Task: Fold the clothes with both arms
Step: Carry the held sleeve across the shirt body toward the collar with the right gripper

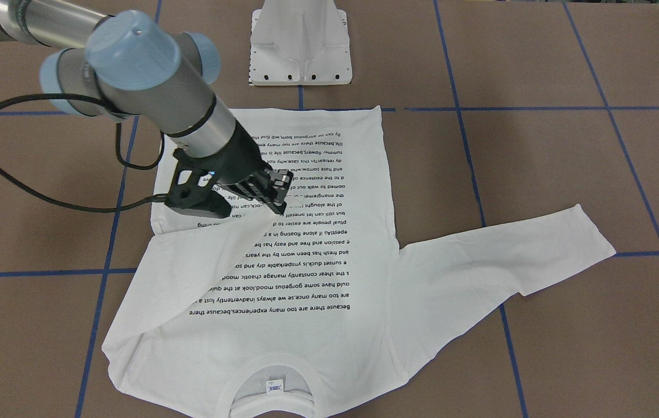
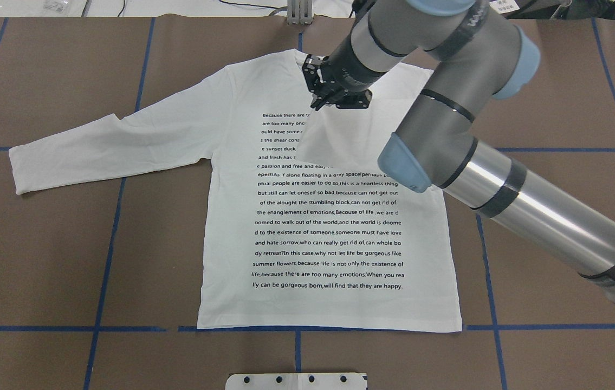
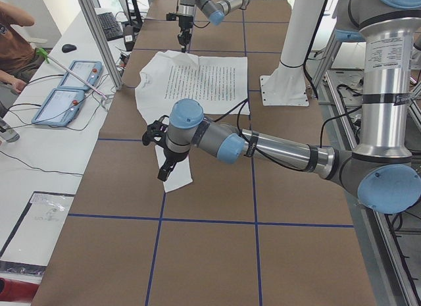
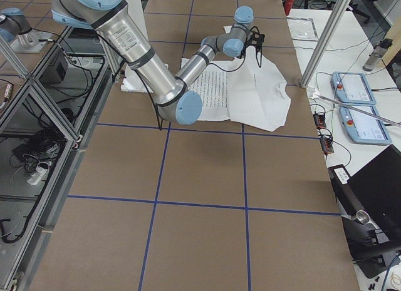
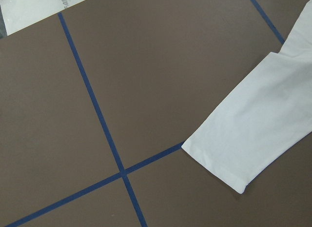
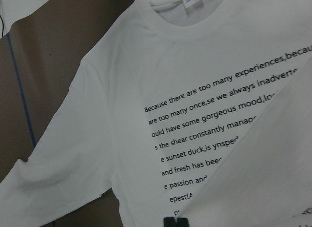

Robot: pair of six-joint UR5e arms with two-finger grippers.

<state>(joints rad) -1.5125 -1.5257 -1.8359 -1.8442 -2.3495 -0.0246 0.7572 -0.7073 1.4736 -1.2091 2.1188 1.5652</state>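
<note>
Sleeve (image 2: 340,142), clamped in right end effector (image 2: 322,102), should be lowered flat across T-shirt (image 2: 231,195) toward nine o'clock; wrinkles avoided.

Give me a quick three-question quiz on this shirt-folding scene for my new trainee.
1. True or false: both sleeves of the T-shirt lie spread flat out to the sides.
2. Which gripper holds the end of the folded sleeve? A) left B) right C) neither
3. Fill in: the collar points ___ the robot's base (toward / away from).

Key:
1. False. One sleeve is drawn over the printed text; only the flat sleeve lies spread on the table.
2. B, the right gripper.
3. Away from.
</note>
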